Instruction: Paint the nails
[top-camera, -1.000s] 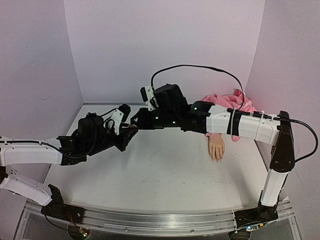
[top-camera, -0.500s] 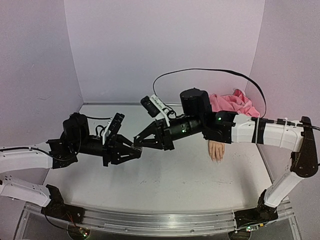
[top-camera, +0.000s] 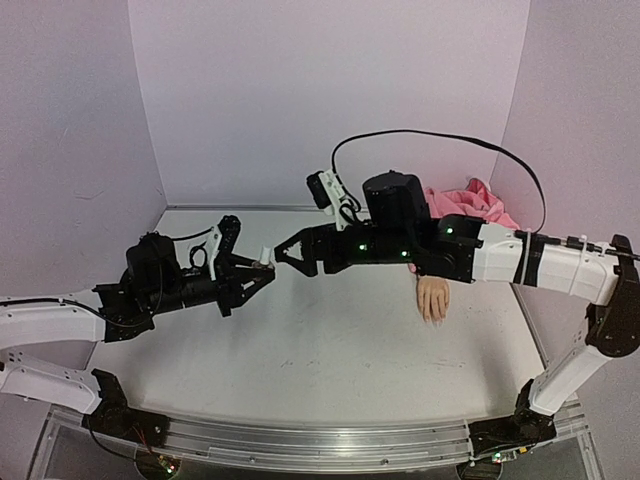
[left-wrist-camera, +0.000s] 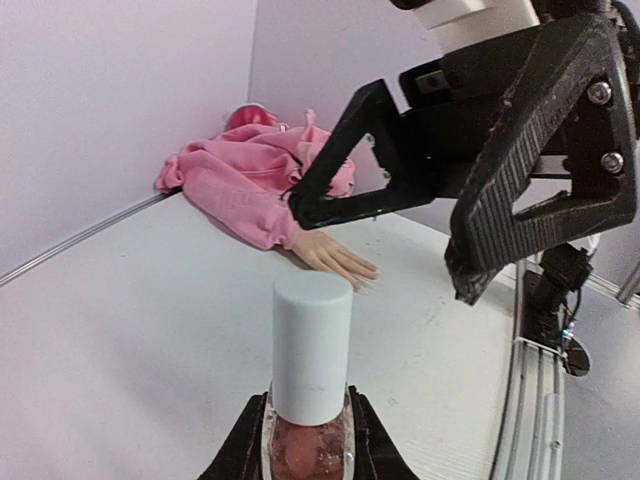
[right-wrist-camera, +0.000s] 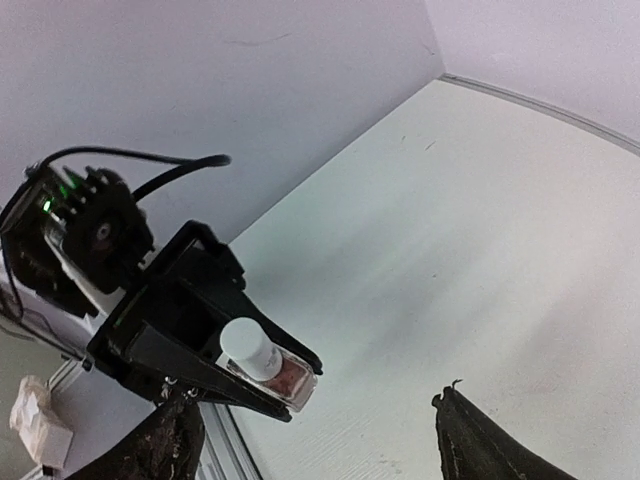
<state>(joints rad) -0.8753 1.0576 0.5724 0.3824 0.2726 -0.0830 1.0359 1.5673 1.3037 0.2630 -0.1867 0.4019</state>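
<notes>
Left pincer (top-camera: 262, 270) clamps bottle (left-wrist-camera: 311, 345); right pincer (top-camera: 282, 256) spread opposite.

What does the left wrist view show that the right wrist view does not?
Only the left wrist view shows the mannequin hand and its pink sleeve. Only the right wrist view shows the left arm's cable and green light. Both show the white-capped polish bottle clamped between the left fingers, and the right fingers spread open.

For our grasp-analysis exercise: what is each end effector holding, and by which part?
The left end effector grips the nail polish bottle by its glass body, white cap free. The right end effector is open, holding nothing.
</notes>
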